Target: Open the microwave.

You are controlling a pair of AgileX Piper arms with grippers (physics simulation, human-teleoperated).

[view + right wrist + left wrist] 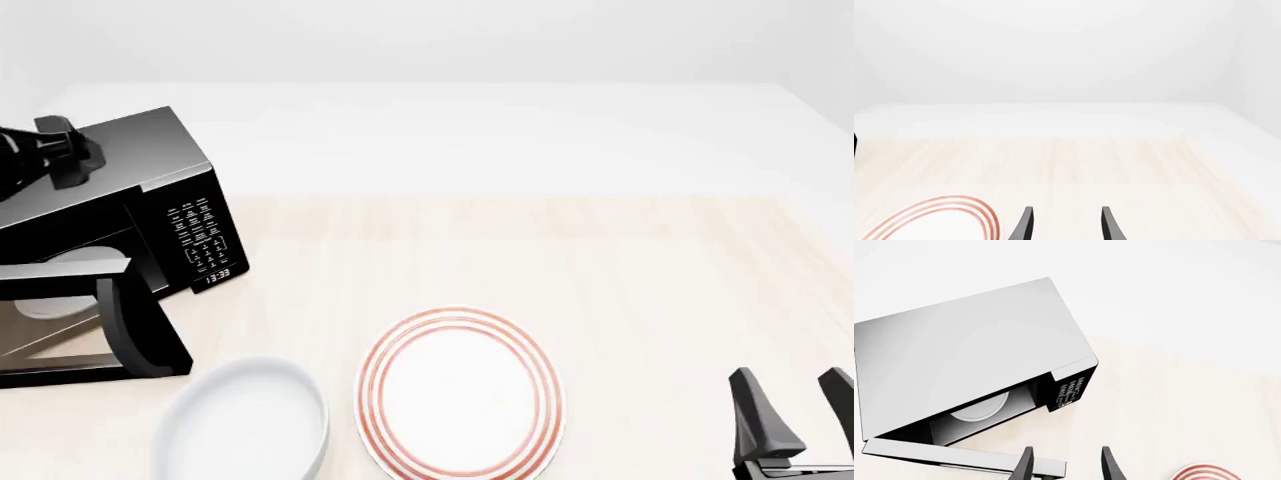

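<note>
The glossy black microwave (pixel 134 165) stands at the table's left, its door (pixel 127 330) swung out towards the near side. The white turntable (pixel 981 407) shows inside, beside the keypad (pixel 200 235). In the left wrist view my left gripper (pixel 1067 467) hovers above the microwave (pixel 967 350), open, its fingers apart over the free end of the door (pixel 954 455). A black part of the left arm (pixel 47 150) shows over the oven's top. My right gripper (pixel 797 415) is open and holds nothing, low at the near right corner, far from the microwave.
A white plate with red rings (pixel 461 395) lies at the near middle, and its rim (pixel 941 220) shows left of the right gripper's fingers. A white bowl (pixel 247 425) sits beside it, just in front of the open door.
</note>
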